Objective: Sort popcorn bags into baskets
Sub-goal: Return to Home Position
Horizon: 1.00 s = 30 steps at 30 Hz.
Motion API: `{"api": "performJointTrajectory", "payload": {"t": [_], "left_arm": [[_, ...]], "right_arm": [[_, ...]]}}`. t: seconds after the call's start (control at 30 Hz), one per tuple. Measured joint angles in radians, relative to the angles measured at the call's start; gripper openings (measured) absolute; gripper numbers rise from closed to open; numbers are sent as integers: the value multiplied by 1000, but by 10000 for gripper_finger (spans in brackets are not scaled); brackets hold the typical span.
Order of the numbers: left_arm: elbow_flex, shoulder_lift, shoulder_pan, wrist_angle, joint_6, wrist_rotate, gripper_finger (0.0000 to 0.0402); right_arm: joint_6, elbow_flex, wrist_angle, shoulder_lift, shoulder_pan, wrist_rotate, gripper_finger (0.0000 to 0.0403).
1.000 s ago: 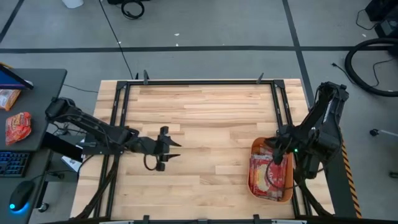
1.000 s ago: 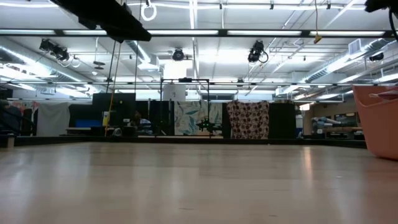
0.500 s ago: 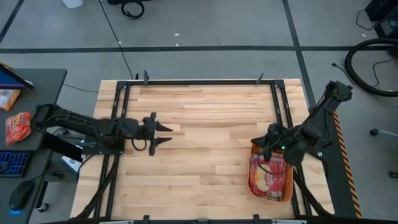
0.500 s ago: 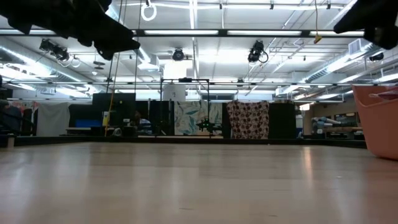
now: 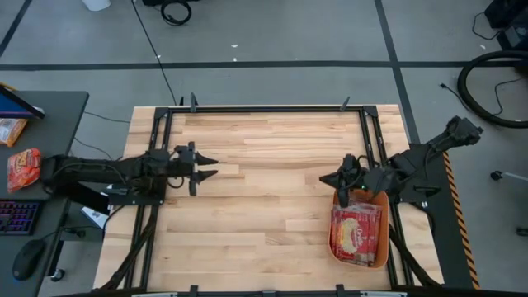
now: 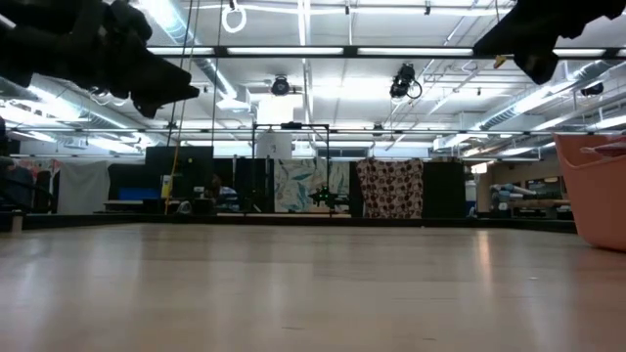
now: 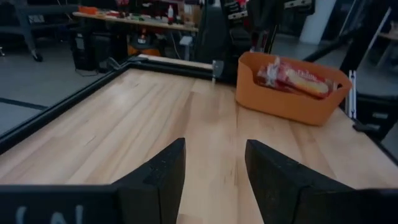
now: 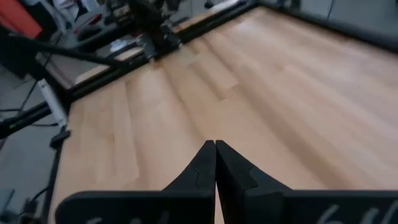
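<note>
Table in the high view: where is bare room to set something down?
The table is bare between the left gripper and right gripper, and everywhere left of the orange basket. Crowded only there: popcorn bags fill it, the right gripper alongside.

The right gripper [image 8: 215, 147], jaws pressed together, hangs over the wooden table [image 8: 292, 93], left arm [image 8: 149, 34] opposite.
</note>
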Motion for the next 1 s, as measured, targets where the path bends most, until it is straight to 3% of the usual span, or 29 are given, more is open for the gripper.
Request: {"api": "performJointTrajectory", "payload": {"t": [0.33, 0.7, 1.0], "left_arm": [[-74, -170, 12, -23, -34, -33, 139], [-124, -196, 12, -4, -54, -59, 132], [-134, -198, 12, 13, -57, -56, 132]], "right_arm": [[-158, -36, 30, -136, -50, 11, 9], [-225, -346, 330, -376, -122, -73, 8], [-287, -425, 306, -629, -140, -75, 8]]}}
